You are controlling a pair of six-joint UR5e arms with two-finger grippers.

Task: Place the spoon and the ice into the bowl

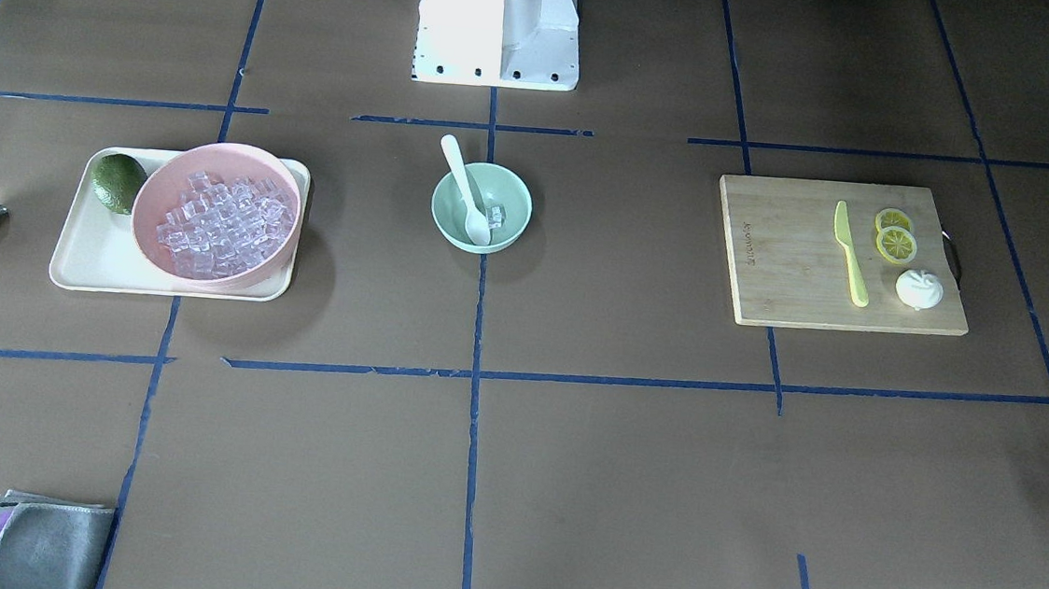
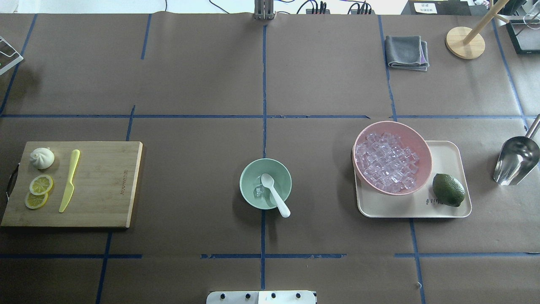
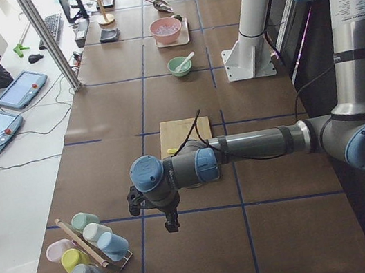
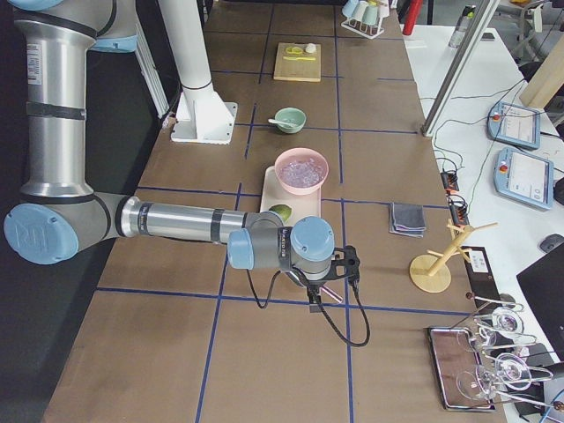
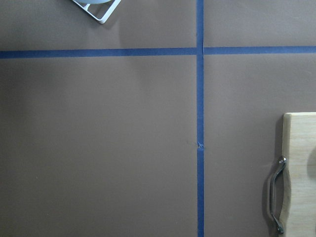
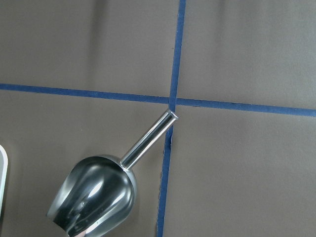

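The mint-green bowl (image 2: 280, 171) stands at the table's middle, also in the front view (image 1: 514, 195). The white spoon (image 2: 275, 195) lies in it, scoop down inside and handle leaning out over the rim toward the robot (image 1: 459, 170). A clear ice cube (image 2: 259, 192) lies in the bowl beside the scoop (image 1: 495, 214). My left gripper (image 3: 171, 221) hangs over the table's left end and my right gripper (image 4: 315, 304) over the right end, both far from the bowl. Both are open.
A pink bowl of ice cubes (image 2: 392, 162) and a green fruit (image 2: 448, 190) sit on a cream tray (image 2: 447, 152). A metal scoop (image 2: 517, 160) lies right of the tray. A cutting board (image 2: 101, 181) holds a yellow-green knife (image 2: 69, 179), lemon slices and a bun.
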